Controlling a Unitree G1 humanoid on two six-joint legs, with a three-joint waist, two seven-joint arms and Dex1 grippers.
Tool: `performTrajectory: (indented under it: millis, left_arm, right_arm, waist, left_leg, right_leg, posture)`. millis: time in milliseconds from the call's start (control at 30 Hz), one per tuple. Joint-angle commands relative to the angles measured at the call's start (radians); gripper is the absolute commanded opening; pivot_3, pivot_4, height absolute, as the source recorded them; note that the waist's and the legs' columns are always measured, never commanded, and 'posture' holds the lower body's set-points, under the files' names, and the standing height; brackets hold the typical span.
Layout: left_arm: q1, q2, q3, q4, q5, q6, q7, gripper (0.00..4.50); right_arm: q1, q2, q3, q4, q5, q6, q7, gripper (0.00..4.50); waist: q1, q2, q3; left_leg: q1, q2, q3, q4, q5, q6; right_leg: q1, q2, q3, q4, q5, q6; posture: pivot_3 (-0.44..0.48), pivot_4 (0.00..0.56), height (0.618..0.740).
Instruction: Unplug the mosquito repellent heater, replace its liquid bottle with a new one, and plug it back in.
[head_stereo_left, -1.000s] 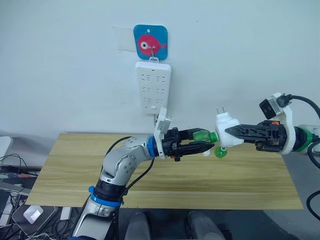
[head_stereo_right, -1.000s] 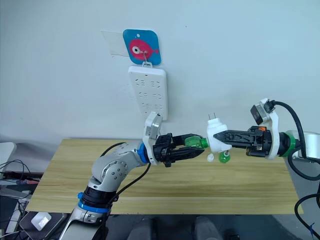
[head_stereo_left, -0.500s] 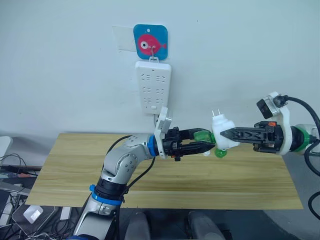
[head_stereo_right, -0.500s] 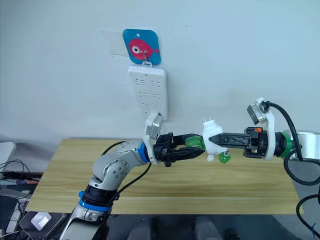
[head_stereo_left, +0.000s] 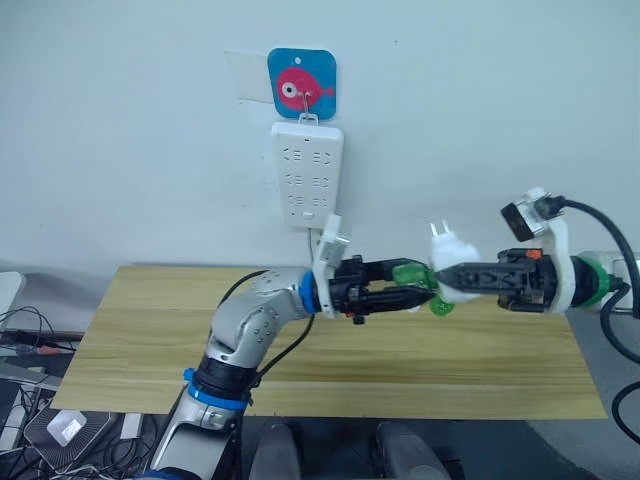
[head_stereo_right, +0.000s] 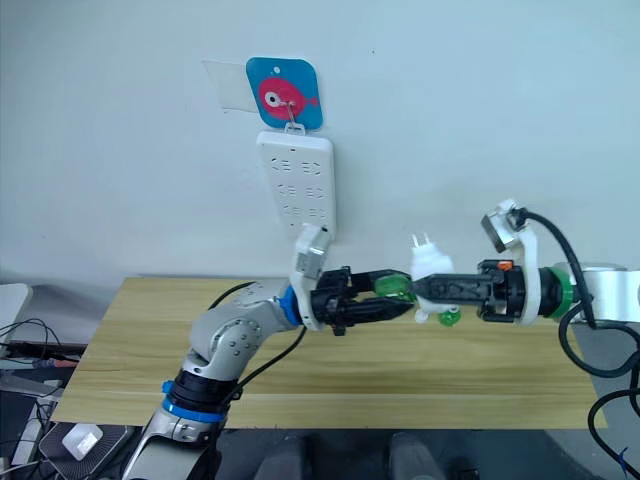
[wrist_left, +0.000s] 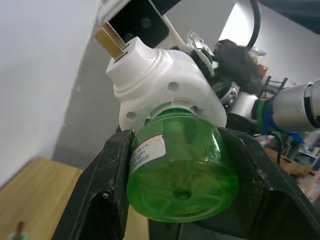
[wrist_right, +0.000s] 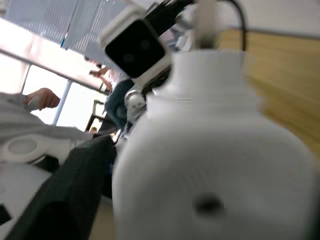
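Small white rounded plastic mosquito repellent heater (head_stereo_left: 449, 262) is in mid-air above the wooden counter (head_stereo_left: 150, 330), between the open fingers of the right gripper (head_stereo_left: 447, 273), its two metal prongs (head_stereo_left: 438, 231) pointing up. One translucent green liquid bottle (wrist_left: 181, 165) with a white label sits in the left gripper (head_stereo_left: 418, 290), both black fingers (wrist_left: 111, 185) pressed on its sides. In the left wrist view the bottle's neck end is seated in the heater's underside, so the two grippers meet tip to tip with bottle and heater touching between them. A second green bottle (head_stereo_left: 440, 306) shows just below the right gripper's tip, beside a small white cap-like piece (head_stereo_right: 421, 316); whether they rest on the counter I cannot tell. Up and behind the left gripper, one tall white multi-socket power strip (head_stereo_left: 308, 187) hangs on the wall from a hook on a blue square plaque with a pink fish (head_stereo_left: 301, 84). Count: one heater, two green bottles, one strip.
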Motion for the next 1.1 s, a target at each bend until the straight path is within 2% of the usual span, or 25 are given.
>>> performTrajectory:
  millis: [33,300,567,767,933,1033,1100]
  left_arm:
    - [-0.008,-0.003,0.001,-0.015,-0.002,-0.012,0.003,2.26]
    - [-0.018,-0.019,0.021,-0.015,-0.034,0.016,0.015,2.26]
    - [-0.029,-0.031,0.069,-0.037,-0.126,0.095,0.057,2.26]
    - [-0.04,-0.035,0.106,-0.026,-0.156,0.116,0.09,2.26]
    - [-0.052,-0.034,0.134,-0.019,-0.184,0.138,0.104,2.26]
    - [-0.051,-0.028,0.146,-0.025,-0.215,0.167,0.108,2.26]
    - [-0.045,-0.019,0.148,-0.033,-0.224,0.181,0.104,2.26]
  right_arm:
    - [-0.014,-0.018,-0.025,-0.019,0.036,-0.016,0.026,4.49]
    - [0.003,-0.031,-0.008,-0.021,0.036,-0.002,0.052,4.49]
    - [0.025,-0.019,0.018,-0.027,0.036,-0.005,0.08,4.49]
    - [0.071,-0.059,0.015,-0.063,0.036,0.003,0.127,4.49]
    - [0.214,-0.184,-0.059,-0.12,0.036,0.027,0.178,4.49]
    - [0.285,-0.221,-0.146,-0.105,-0.068,0.025,0.202,4.49]
    - [0.27,-0.225,-0.166,-0.01,-0.167,0.008,0.236,4.32]
  waist:
    - [0.0,0.0,0.0]
    - [0.0,0.0,0.0]
    - [0.0,0.0,0.0]
    - [0.001,-0.001,0.001]
    - [0.007,-0.001,0.002]
    - [0.009,-0.002,0.002]
    - [0.005,-0.002,0.003]
  left_leg:
    - [0.0,0.0,0.0,0.0,0.0,0.0]
    - [0.0,0.0,0.0,0.0,0.0,0.0]
    - [0.0,0.0,-0.001,0.0,0.0,0.0]
    - [0.0,0.0,-0.001,0.0,0.0,0.0]
    - [-0.001,0.0,-0.001,0.0,0.0,0.0]
    - [-0.001,-0.001,-0.001,0.0,0.0,0.0]
    - [0.0,-0.001,-0.001,0.001,0.0,0.0]
  right_leg:
    - [0.0,0.0,0.0,0.0,0.0,0.0]
    - [0.0,0.0,0.0,0.0,0.0,0.0]
    - [0.0,0.0,0.0,0.0,0.0,0.0]
    - [0.0,0.0,-0.001,0.0,0.0,0.0]
    - [0.0,0.0,-0.001,0.0,0.0,0.0]
    - [0.0,-0.001,-0.001,0.0,0.0,0.0]
    - [0.0,-0.001,-0.001,0.0,0.0,0.001]
  posture:
    - [-0.137,0.164,0.74]
    - [-0.14,0.169,0.74]
    - [-0.131,0.178,0.74]
    - [-0.127,0.182,0.74]
    - [-0.125,0.185,0.74]
    - [-0.134,0.185,0.74]
    - [-0.141,0.184,0.74]
